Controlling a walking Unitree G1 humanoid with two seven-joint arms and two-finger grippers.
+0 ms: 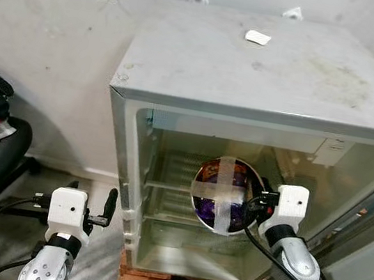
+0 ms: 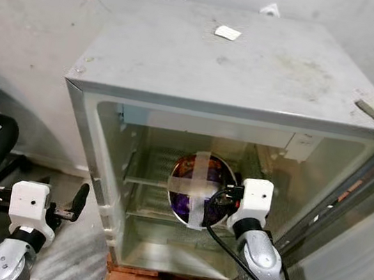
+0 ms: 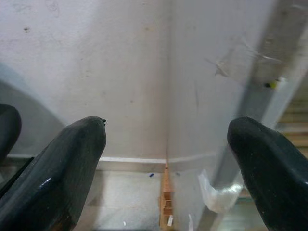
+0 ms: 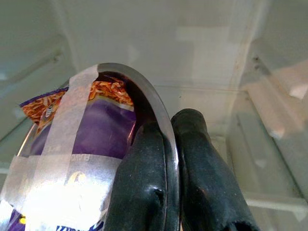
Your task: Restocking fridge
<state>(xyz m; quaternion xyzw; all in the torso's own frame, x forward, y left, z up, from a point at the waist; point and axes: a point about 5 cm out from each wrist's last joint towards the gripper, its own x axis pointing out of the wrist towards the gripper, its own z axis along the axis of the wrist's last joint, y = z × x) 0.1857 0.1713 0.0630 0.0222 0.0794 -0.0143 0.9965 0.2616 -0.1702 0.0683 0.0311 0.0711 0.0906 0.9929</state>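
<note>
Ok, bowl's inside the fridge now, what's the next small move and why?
Probably lower it onto the wire shelf before letting go: the right gripper pinches the taped bowl by its rim, tilted on edge, so releasing now would likely drop it.

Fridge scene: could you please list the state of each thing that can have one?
Fridge: door open, shelves bare.
Bowl: tilted on edge inside the fridge, purple packet taped in.
Right gripper: shut on the bowl's rim.
Left gripper: open, beside the fridge, holding nothing.
</note>
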